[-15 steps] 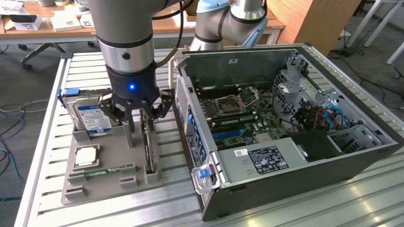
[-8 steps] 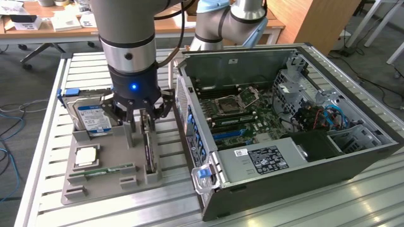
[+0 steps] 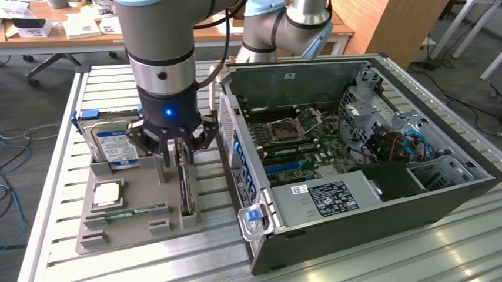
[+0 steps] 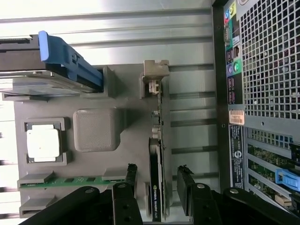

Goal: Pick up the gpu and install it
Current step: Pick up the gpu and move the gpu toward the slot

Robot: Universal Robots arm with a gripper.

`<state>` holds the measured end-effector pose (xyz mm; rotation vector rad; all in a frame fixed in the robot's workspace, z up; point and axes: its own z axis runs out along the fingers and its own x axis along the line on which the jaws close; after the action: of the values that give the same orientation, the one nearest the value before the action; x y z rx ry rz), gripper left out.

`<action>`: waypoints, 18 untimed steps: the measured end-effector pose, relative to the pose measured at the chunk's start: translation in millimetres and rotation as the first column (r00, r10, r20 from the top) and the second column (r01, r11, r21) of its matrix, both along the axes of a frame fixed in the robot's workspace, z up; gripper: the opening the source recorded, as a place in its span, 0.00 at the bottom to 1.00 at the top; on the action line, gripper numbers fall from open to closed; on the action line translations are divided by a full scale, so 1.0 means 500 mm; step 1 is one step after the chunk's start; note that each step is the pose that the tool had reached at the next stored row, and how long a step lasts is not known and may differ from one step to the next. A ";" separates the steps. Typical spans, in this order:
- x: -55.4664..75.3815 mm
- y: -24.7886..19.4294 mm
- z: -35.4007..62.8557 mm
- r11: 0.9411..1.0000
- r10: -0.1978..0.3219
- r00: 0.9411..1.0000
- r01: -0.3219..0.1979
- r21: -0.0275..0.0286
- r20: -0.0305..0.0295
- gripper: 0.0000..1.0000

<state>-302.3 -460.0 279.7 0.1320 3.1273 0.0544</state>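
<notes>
The gpu (image 4: 157,164) is held on edge in its slot of the gray parts tray (image 3: 117,238), not yet lifted. It is straddled by the gripper (image 4: 158,187), whose jaws are spread with nothing grasped. In the exterior view, the open computer case (image 3: 368,235) is found at three o'clock, and installation is left undone.

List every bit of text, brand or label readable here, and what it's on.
"NVIDIA", likely, the rest blurred: white print along the gpu edge.
Blue-white label on the hard drive: too small to read.
White label on the power supply: too small to read.
Stickers on the case rear: blurred.
</notes>
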 end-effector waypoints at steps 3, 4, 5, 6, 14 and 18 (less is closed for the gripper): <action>0.000 0.0000 -0.008 1.000 0.000 1.000 0.000 0.000 0.000 0.47; 0.000 0.0000 -0.011 1.000 0.000 1.000 0.000 0.000 0.000 0.47; 0.000 0.0000 -0.013 1.000 0.000 1.000 0.000 0.000 0.000 0.47; 0.000 0.0000 -0.016 1.000 0.000 1.000 0.000 0.000 0.000 0.47; 0.000 0.0000 -0.036 1.000 0.000 1.000 0.000 0.000 0.000 0.47; 0.000 0.0000 -0.046 1.000 0.000 1.000 0.000 0.000 0.000 0.47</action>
<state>-302.3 -460.0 256.7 0.1320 3.1273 0.0545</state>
